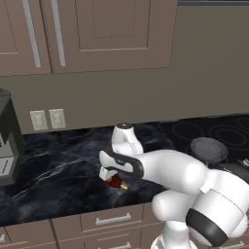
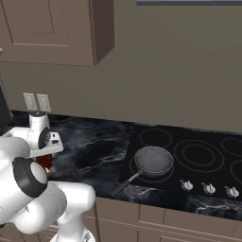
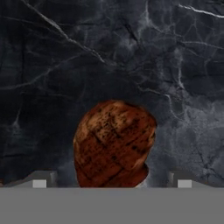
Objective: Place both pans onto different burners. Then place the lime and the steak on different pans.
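Steak: lower centre of the hand view, on the dark marble counter, between the 2 spread fingertips. Gripper: open wide, astride the steak, centre of left base view. Grey pan: centre of right base view, on a burner of the cooktop.

Steak on counter, left of pan on cooktop.
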